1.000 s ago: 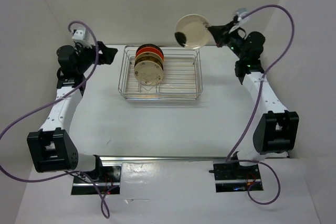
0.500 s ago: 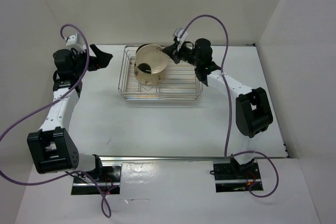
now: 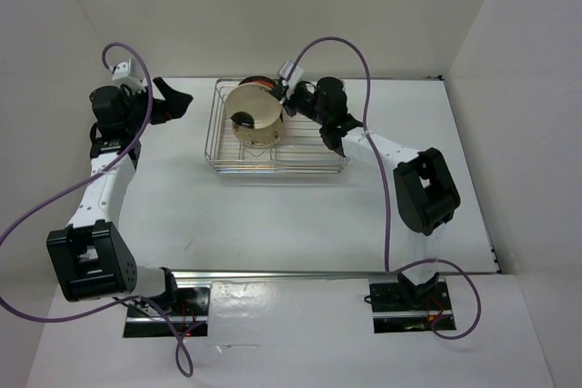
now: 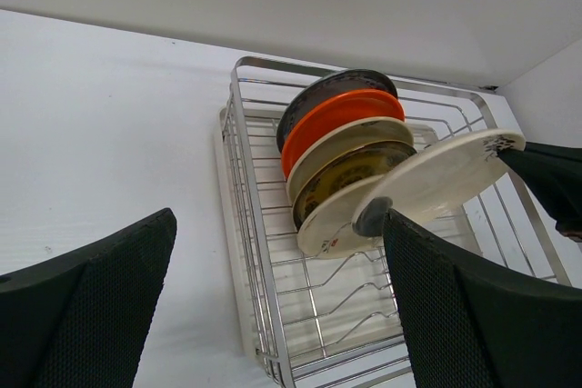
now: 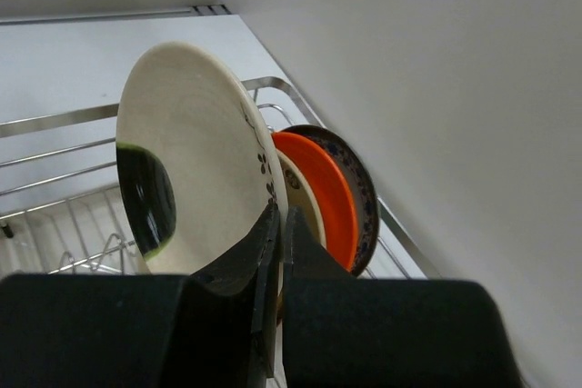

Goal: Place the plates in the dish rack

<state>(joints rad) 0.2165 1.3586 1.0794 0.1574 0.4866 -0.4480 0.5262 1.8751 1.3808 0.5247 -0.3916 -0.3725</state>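
A white worktop [image 3: 273, 215] carries a silver wire dish rack [image 3: 309, 147] at its far middle. Plates stand on edge in a row at the rack's left end. From the back these are a dark patterned plate [image 4: 318, 97], an orange plate [image 4: 336, 120], a pale plate [image 4: 350, 144], a yellow-gold plate [image 4: 350, 174] and another pale one [image 4: 323, 229].

The right claw [image 3: 289, 102] reaches in from the right and pinches the rim of a cream plate [image 3: 257, 115] with a dark patch on its face. This plate is tilted over the rack, at the front of the row. Whether it touches its neighbour cannot be told.

The left claw [image 3: 173, 97] is spread wide and holds nothing. It hangs above the worktop, left of the rack.
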